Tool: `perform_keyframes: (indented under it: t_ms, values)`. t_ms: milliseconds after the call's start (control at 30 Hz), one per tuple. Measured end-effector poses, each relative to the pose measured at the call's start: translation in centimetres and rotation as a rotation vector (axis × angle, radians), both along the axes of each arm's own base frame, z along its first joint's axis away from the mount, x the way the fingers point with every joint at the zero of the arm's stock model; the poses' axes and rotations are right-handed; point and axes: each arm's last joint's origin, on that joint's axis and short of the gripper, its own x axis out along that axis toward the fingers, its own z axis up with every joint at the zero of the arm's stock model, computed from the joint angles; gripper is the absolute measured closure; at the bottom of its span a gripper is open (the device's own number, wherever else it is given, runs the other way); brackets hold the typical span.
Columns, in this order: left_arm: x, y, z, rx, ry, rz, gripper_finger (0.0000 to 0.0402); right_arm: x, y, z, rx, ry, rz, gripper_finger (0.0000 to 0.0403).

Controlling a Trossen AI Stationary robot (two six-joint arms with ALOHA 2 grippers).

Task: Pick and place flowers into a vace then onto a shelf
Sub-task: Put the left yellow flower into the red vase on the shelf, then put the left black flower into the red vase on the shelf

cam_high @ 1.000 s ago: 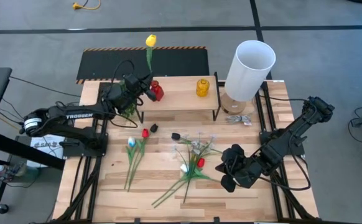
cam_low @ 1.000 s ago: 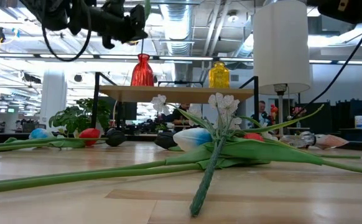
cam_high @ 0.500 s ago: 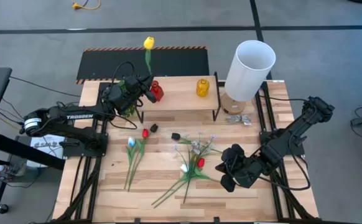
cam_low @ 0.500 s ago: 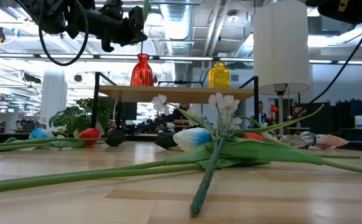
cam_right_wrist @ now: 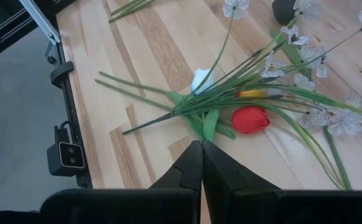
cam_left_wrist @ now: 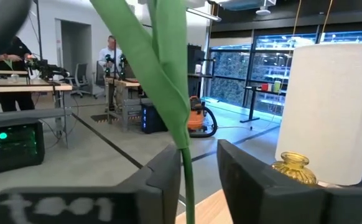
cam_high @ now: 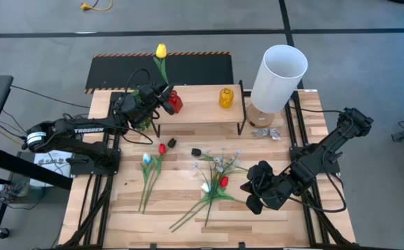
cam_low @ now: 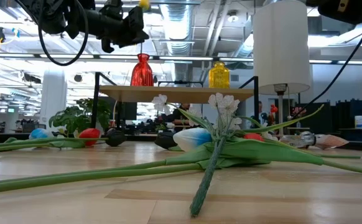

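Btwn left fingers: tulip stem.

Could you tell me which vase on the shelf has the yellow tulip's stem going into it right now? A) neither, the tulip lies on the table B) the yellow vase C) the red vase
C: in the high view the yellow tulip rises on its stem from the red vase, beside the left claw, while the yellow vase stands without a flower on the shelf.

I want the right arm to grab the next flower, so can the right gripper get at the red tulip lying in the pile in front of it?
Probably yes. The right gripper, shut, hovers just beside the red tulip, which lies on top of the pile; only thin stems cross near it.
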Motion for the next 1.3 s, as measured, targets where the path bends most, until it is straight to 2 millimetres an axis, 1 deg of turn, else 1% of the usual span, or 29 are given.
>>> perform_keyframes:
  t_ms: [267, 400, 533, 633, 700, 867, 1100, 1200, 1300]
  values:
    - [-0.4, -0.1, 0.3, -0.001, -0.005, 0.013, 0.0257, -0.1, 0.1, 0.0, 0.0, 0.001, 0.006, 0.0403]
    - [-0.3, -0.1, -0.3, -0.032, 0.061, 0.023, 0.0233, -0.1, 0.1, 0.0, -0.001, 0.003, 0.008, 0.0403]
    - [-0.3, -0.1, -0.7, -0.057, 0.087, 0.022, 0.0209, -0.2, 0.1, -0.1, -0.005, 0.008, 0.008, 0.0403]
    - [-0.3, -0.1, -0.6, -0.055, 0.081, 0.025, 0.0195, -0.2, 0.1, -0.1, -0.006, 0.009, 0.008, 0.0403]
    - [-0.5, -0.1, -0.5, -0.058, 0.08, 0.059, 0.0187, -0.2, 0.1, -0.1, -0.006, 0.009, 0.008, 0.0403]
    - [-1.4, -0.2, -0.5, -0.066, 0.159, 0.15, 0.018, -0.2, 0.1, -0.1, 0.0, 0.014, 0.014, 0.0403]
    - [-3.1, -1.0, 0.4, -0.08, 0.185, 0.156, 0.018, -0.3, 0.1, -0.2, -0.004, 0.038, 0.023, 0.0403]
    - [-4.3, -1.5, 1.3, -0.093, 0.142, 0.151, 0.018, -0.3, 0.1, -0.2, -0.004, 0.038, 0.023, 0.0403]
    - [-5.6, -2.3, 2.2, -0.117, 0.068, 0.107, 0.018, -0.3, 0.1, -0.2, -0.004, 0.038, 0.023, 0.0403]
